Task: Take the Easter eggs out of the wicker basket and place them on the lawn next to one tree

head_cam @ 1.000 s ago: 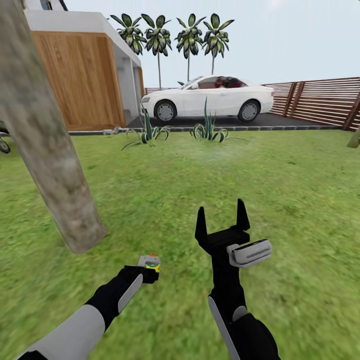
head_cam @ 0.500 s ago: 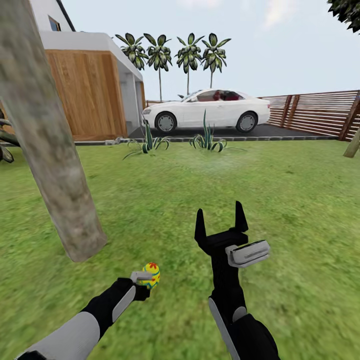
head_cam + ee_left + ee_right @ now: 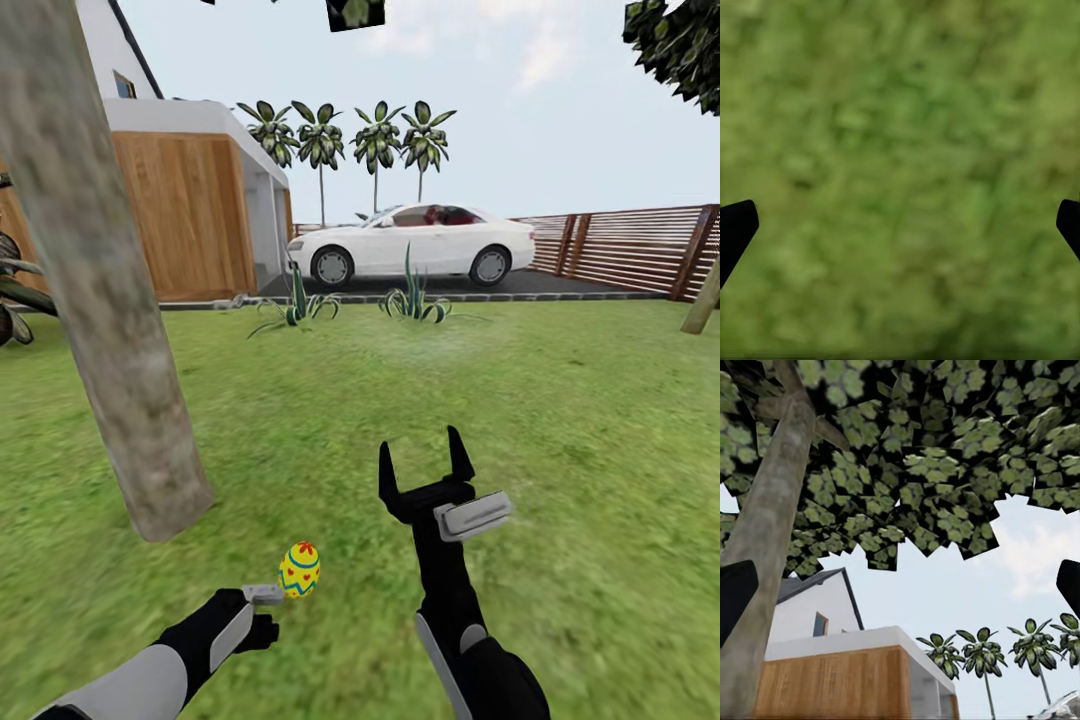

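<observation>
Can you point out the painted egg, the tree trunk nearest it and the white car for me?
Easter egg [image 3: 299, 569]: head view, on its yellow middle.
Tree [image 3: 120, 330]: head view, midway up the pale trunk.
White car [image 3: 420, 243]: head view, on the side door.

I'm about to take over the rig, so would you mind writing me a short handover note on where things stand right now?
Left gripper: open, nothing between the fingers in its wrist view, just grass beneath. It sits low beside the Easter egg.
Right gripper: open, empty, pointing upward.
Things: one egg stands on the lawn near the base of the tree, apart from the trunk. The basket and the other two eggs are out of view.
Done: this egg looks placed by the tree.
Left: probably go back for the remaining eggs, then set them by this same tree. Check the basket first, since its contents cannot be confirmed from here.
</observation>
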Controlling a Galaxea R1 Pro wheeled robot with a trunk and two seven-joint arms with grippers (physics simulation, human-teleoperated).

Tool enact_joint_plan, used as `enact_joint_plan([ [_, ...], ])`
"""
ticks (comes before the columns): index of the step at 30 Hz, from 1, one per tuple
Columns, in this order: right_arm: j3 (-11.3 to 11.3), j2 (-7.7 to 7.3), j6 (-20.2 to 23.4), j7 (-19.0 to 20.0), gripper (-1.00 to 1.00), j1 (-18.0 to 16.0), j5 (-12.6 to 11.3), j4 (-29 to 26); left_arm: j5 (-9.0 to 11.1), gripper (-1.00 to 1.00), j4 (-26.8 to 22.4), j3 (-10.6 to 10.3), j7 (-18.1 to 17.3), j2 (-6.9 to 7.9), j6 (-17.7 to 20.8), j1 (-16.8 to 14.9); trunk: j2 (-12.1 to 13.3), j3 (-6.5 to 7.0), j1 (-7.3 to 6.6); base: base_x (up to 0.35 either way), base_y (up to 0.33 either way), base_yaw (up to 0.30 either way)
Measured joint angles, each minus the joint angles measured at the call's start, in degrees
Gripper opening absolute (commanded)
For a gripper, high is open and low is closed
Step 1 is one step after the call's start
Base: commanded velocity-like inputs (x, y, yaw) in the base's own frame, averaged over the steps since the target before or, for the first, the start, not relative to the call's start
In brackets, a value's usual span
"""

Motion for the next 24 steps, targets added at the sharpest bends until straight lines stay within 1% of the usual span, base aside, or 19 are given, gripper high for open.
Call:
enact_joint_plan([
  [6, -0.1, -0.12, 0.0, -0.3, 1.00, 0.0, 0.1, 6.9, 0.0, 1.00, 0.6, 0.0, 0.1, 0.02, -0.1, 2.7, 0.1, 1.33, -0.15, 0.000, 0.000, 0.000],
  [10, -0.1, -0.37, 0.0, -0.4, 1.00, 0.3, 0.1, 8.4, 0.0, 1.00, 0.6, 0.0, 0.1, 0.02, -0.1, 3.2, 0.1, 2.22, -0.26, 0.000, 0.000, 0.000],
  [14, -0.4, -0.86, 0.0, -0.5, 1.00, 1.6, 0.0, 9.1, 0.0, 1.00, 0.7, 0.0, 0.1, 0.02, -0.3, 3.8, 0.2, 3.10, -0.36, 0.000, 0.000, 0.000],
  [15, -0.8, -0.91, 0.0, -0.4, 1.00, 1.8, 0.0, 9.2, 0.0, 1.00, 0.7, 0.0, 0.1, 0.02, -0.5, 3.9, 0.2, 3.33, -0.39, 0.000, 0.000, 0.000],
  [16, -2.1, -0.99, 0.0, -0.4, 1.00, 2.0, -0.1, 9.3, 0.0, 1.00, 0.7, 0.0, 0.2, 0.02, -1.1, 4.1, 0.3, 3.54, -0.44, 0.000, 0.000, 0.000],
  [18, -3.6, -1.03, 0.0, -0.4, 1.00, 2.3, 0.0, 9.5, -0.1, 1.00, 0.7, 0.0, 0.3, 0.02, -1.7, 4.3, 1.1, 3.90, -0.87, 0.000, 0.000, 0.000],
  [19, -5.1, -1.06, 0.0, -0.4, 1.00, 2.7, -0.1, 9.9, -0.1, 1.00, 0.7, 0.0, 0.4, 0.02, -2.1, 4.5, 1.5, 4.08, -1.09, 0.000, 0.000, 0.000],
  [21, -6.5, -1.08, 0.0, -0.4, 1.00, 3.1, 0.0, 10.5, -0.1, 1.00, 0.7, 0.0, 0.5, 0.02, -2.3, 4.6, 2.3, 4.44, -1.53, 0.000, 0.000, 0.000],
  [22, -7.1, -1.09, 0.0, -0.4, 1.00, 3.2, 0.0, 11.0, -0.1, 1.00, 0.7, 0.0, 0.5, 0.02, -2.4, 4.7, 2.7, 4.62, -1.75, 0.000, 0.000, 0.000],
  [23, -8.1, -1.07, 0.0, -0.4, 1.00, 3.4, -0.1, 12.4, 0.0, 1.00, 0.7, 0.0, 0.5, 0.02, -2.5, 4.8, 2.7, 4.63, -1.75, 0.000, 0.000, 0.000],
  [24, -8.6, -1.06, 0.0, -0.4, 1.00, 3.4, 0.0, 13.5, 0.0, 1.00, 0.7, 0.0, 0.6, 0.02, -2.6, 4.8, 2.7, 4.63, -1.75, 0.000, 0.000, 0.000],
])
